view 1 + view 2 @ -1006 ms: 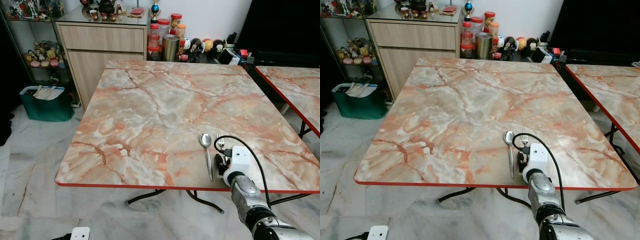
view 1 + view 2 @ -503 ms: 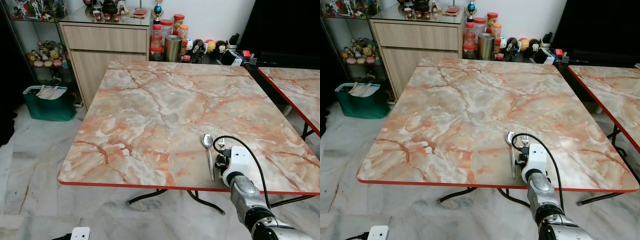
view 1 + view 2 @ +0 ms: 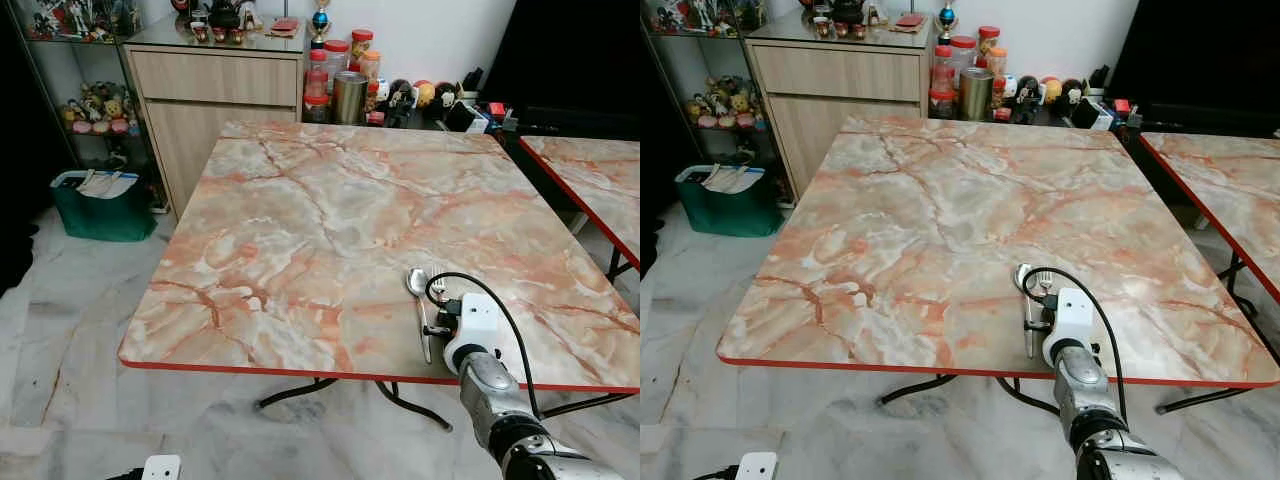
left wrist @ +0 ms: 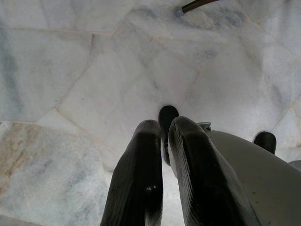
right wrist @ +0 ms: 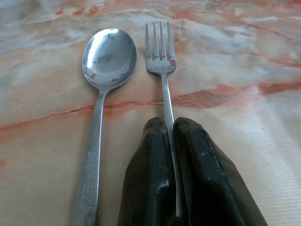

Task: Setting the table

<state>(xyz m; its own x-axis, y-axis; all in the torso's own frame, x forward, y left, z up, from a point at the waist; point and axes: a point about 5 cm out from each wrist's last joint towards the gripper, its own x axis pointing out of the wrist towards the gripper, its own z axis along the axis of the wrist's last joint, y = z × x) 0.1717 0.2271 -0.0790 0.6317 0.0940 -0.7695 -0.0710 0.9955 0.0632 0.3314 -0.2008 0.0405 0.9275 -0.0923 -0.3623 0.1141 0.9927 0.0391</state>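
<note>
a: what has changed since a second ago?

b: mostly the camera. the whole picture has slid a little, so the head moved, not the things. the spoon (image 5: pixel 109 56) and the fork (image 5: pixel 160 52) lie in the same spot on the marble-patterned desk (image 3: pixel 300 230), and the right gripper (image 5: pixel 170 132) has just closed on the fork's handle.

a: where exactly are they?

b: near the front right edge of the desk, side by side and nearly parallel, close but not touching. the spoon is on the robot's left of the fork, bowl up, tines and bowl pointing away from the robot.

a: how is the fork held?

b: the two black fingers are pressed together with the thin handle pinched between them, about midway along it. the fork looks flat on the desk, not lifted.

a: how would it handle?

b: i judge it light, stiff and smooth metal, so it may slip or swivel in a narrow pinch. a hold near the middle of the handle should balance it best. it lies low, so little edge is free to catch.

a: anything hard to see?

b: the handle's rear end is hidden under the fingers. in the head views the white wrist and black cable (image 3: pixel 480 285) cover most of the fork. the left gripper (image 4: pixel 162 141) hangs over pale floor tiles, fingers nearly touching, holding nothing.
</note>
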